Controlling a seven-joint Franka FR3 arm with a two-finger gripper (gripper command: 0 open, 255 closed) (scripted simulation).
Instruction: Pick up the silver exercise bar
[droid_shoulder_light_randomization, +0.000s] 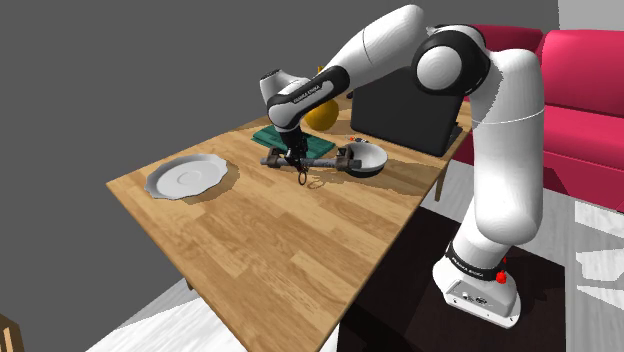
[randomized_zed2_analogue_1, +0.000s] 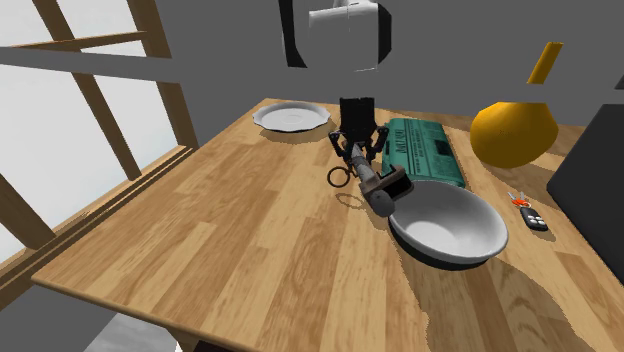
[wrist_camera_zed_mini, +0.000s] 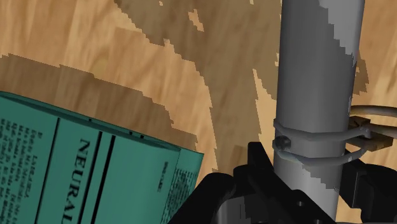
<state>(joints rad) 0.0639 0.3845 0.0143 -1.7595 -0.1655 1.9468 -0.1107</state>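
The silver exercise bar (randomized_zed2_analogue_1: 374, 184) is a grey tube with a dark end and a small ring (randomized_zed2_analogue_1: 338, 177) on a strap. It lies low over the wooden table (randomized_zed2_analogue_1: 220, 250), between a green book (randomized_zed2_analogue_1: 425, 150) and a white bowl (randomized_zed2_analogue_1: 450, 225). My gripper (randomized_zed2_analogue_1: 360, 153) comes straight down onto it. In the wrist view the bar (wrist_camera_zed_mini: 315, 76) runs between the two black fingers (wrist_camera_zed_mini: 257, 167), which press against its sides by a clamp band. In the shoulder view the gripper (droid_shoulder_light_randomization: 296, 157) sits over the bar (droid_shoulder_light_randomization: 318, 161). Whether the bar is off the wood I cannot tell.
The bowl (droid_shoulder_light_randomization: 367, 158) touches the bar's dark end. The green book (droid_shoulder_light_randomization: 300, 143) lies just behind. A white plate (droid_shoulder_light_randomization: 187, 177) sits near the far table corner. A yellow vase (randomized_zed2_analogue_1: 515, 130), keys (randomized_zed2_analogue_1: 527, 213) and a black box (droid_shoulder_light_randomization: 405, 115) stand beyond. A red sofa (droid_shoulder_light_randomization: 590, 110) is beside the stand.
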